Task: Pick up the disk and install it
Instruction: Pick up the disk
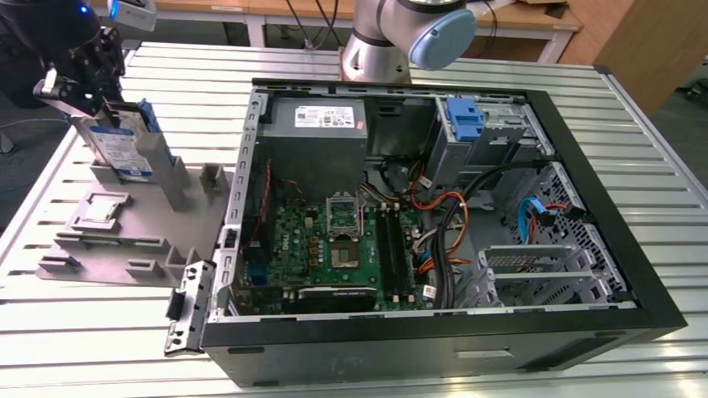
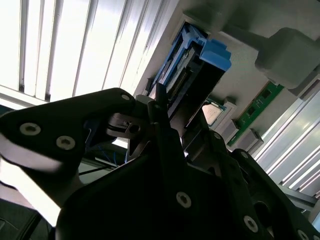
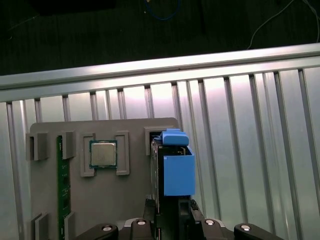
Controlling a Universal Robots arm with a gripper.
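The disk [image 1: 118, 151] stands on edge in a slot of the grey holder plate [image 1: 105, 245] at the exterior view's left, outside the computer case. Its white label with a blue band faces the camera, and blue carrier plastic runs along its edge. My gripper [image 1: 102, 101] sits on the disk's upper end, with its jaws on either side of it and shut on it. In the first wrist view the blue-framed disk [image 3: 177, 167] rises from between my gripper [image 3: 172, 212] fingers. In the second wrist view the disk [image 2: 197, 70] runs away from the dark gripper body.
The open computer case [image 1: 443, 336] lies at the exterior view's right, with a drive bay and blue bracket [image 1: 466, 116], a power supply [image 1: 321, 120] and loose cables. The holder plate also carries a processor chip [image 3: 103, 153] and a green memory stick [image 3: 60, 185]. The arm's base [image 1: 387, 41] stands behind the case on the slatted metal table [image 1: 99, 332].
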